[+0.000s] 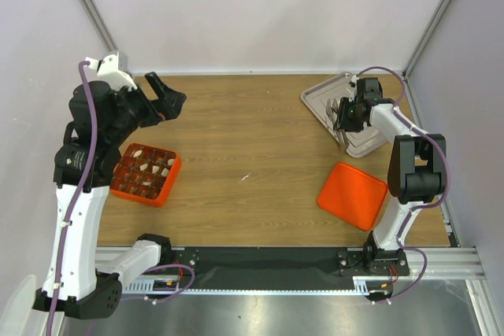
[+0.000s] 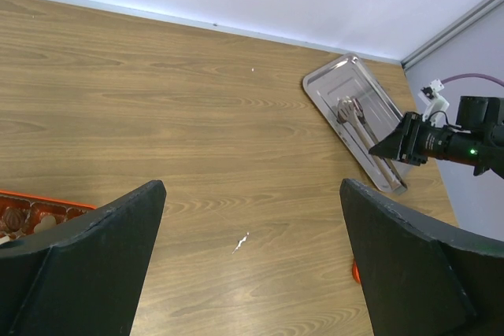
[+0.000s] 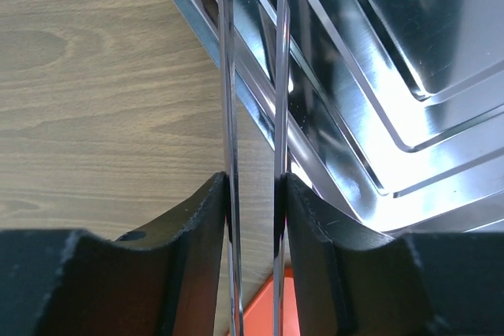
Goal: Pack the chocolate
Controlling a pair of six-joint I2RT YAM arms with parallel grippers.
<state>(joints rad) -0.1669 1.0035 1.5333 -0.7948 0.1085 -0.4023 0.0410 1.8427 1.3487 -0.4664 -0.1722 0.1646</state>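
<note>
Closest to the lens, in the right wrist view: black fingers (image 3: 197, 226) of the right gripper (image 3: 252, 194), pressed from both sides against the two arms of the thin metal tongs (image 3: 228, 76). Jaws partly closed and clamped on the tongs, with the arms squeezed near-parallel and a narrow gap between them. Tong arms extended across the rim of the shiny rectangular steel tray (image 3: 394, 76); contact with the tray not discernible. Tray at the far right corner of the wooden table (image 3: 94, 76). Flat orange square lid (image 1: 353, 194) nearer the arm bases, close to the tray.

Left gripper (image 1: 161, 96) above the far left of the table, jaws fully apart, holding and touching nothing.

Chocolate (image 1: 146, 167): small dark brown and cream-white pieces seated in the compartments of the orange gridded box (image 1: 142, 197). Box on the table beside the left arm, well apart from tray and tongs.
</note>
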